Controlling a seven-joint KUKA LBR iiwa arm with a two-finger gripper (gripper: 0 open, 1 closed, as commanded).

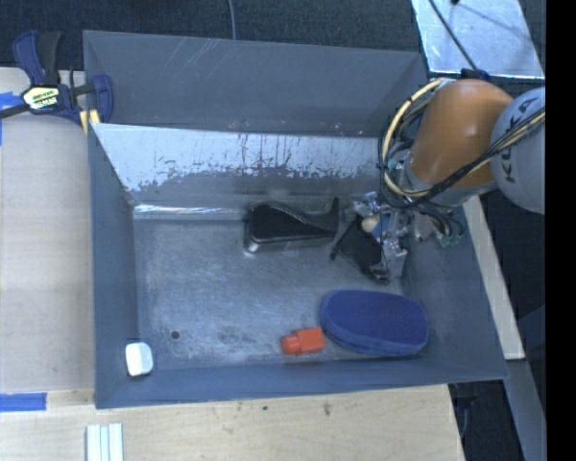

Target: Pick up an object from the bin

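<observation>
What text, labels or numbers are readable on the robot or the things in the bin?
Arm: dark lettering, partly hidden by cables, not readable.
Black object, blue oval pad, orange block, white piece: no text seen.

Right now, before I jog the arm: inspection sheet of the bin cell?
Surface: grey bin, floor scuffed, dark streaks on the back wall.
Job's things: black handled thing at back centre; blue pouch front right; orange block beside the pouch's left end; white piece in the front left corner.
Clutter: nothing seen.
Gripper: gripper low at the right, by the black thing's right end; open or shut cannot be told.
Cables: cables looped round the orange wrist cover.
Surroundings: dark floor behind the bin.
</observation>
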